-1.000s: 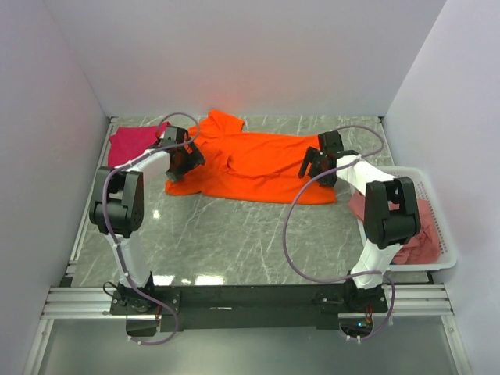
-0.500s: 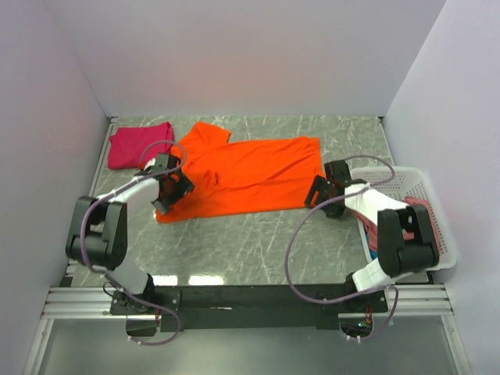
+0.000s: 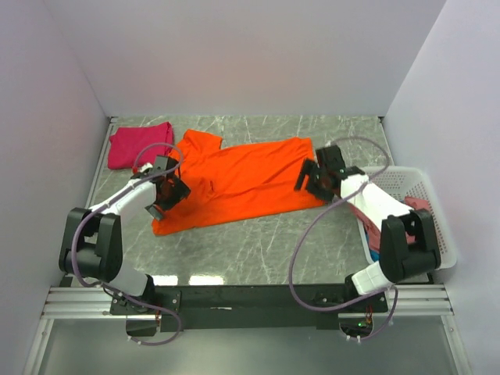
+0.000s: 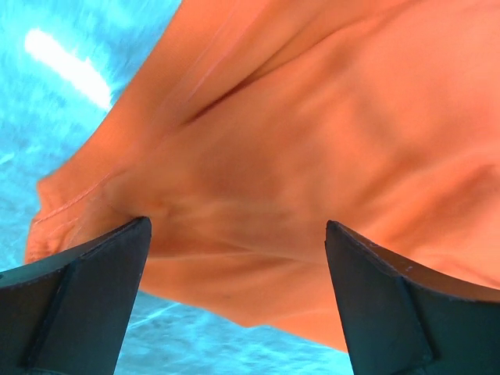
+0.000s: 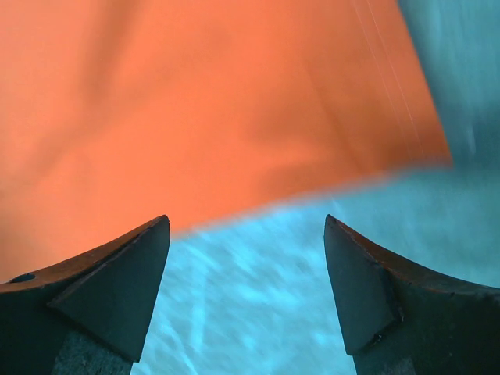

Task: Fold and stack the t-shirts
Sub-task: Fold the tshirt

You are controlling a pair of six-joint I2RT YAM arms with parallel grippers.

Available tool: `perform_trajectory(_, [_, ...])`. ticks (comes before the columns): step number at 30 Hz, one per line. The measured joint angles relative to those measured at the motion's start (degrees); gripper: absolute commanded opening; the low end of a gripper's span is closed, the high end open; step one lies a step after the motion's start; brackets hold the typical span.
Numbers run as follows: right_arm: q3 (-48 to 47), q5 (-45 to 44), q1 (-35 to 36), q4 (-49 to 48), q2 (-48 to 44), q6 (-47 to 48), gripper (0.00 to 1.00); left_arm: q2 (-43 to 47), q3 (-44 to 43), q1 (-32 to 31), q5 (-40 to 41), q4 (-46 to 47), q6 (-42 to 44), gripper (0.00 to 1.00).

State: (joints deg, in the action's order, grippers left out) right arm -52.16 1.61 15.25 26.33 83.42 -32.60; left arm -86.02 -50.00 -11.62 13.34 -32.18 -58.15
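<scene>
We record an orange t-shirt point(image 3: 242, 183), spread over the middle of the marble table point(image 3: 258, 242), with its left end nearer than its right. We list a magenta t-shirt point(image 3: 139, 144) at the far left corner. A white basket point(image 3: 418, 176) stands at the right edge, with rose-pink cloth point(image 3: 416, 205) inside. The left gripper point(image 4: 234, 226) is at the orange shirt's left side, fingers spread wide with cloth between them, unpinched. The right gripper point(image 5: 246, 223) is at the shirt's right hem, fingers wide apart and holding nothing.
</scene>
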Motion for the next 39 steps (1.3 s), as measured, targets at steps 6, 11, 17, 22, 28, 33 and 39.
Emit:
perform_trajectory(6, [-13.07, -0.02, 0.00, -4.66, 10.19, 0.72, 0.85, -0.09, -7.37, 0.02, 1.27, -0.09, 0.48, 0.99])
perform_trajectory(11, [-14.12, 0.04, -0.02, -5.38, 17.25, 0.66, 0.85, -3.61, -11.13, 0.00, 0.83, 2.40, 1.64, 0.99])
perform_trajectory(17, [-9.70, 0.31, -0.68, -5.88, 17.03, 0.35, 0.85, -9.77, -10.99, 0.00, -1.95, 4.94, 2.86, 0.99])
perform_trajectory(22, [-0.98, 1.44, -1.42, -7.34, 10.97, -0.15, 0.85, -9.84, -8.46, -0.11, -3.06, 5.55, 3.26, 1.00])
perform_trajectory(28, [8.68, 1.95, -1.53, -7.43, 1.79, -1.03, 0.85, -8.59, -5.86, -1.38, -2.93, 6.25, 3.39, 0.99])
perform_trajectory(33, [15.28, 1.79, -1.38, -4.96, -6.58, -1.90, 0.85, -6.19, -4.85, -3.26, -2.69, 4.26, 3.19, 1.00])
perform_trajectory(39, [13.81, 2.21, -0.74, 0.46, -11.52, -1.09, 0.86, -2.91, -5.25, -3.80, -1.11, 2.56, 3.19, 0.99])
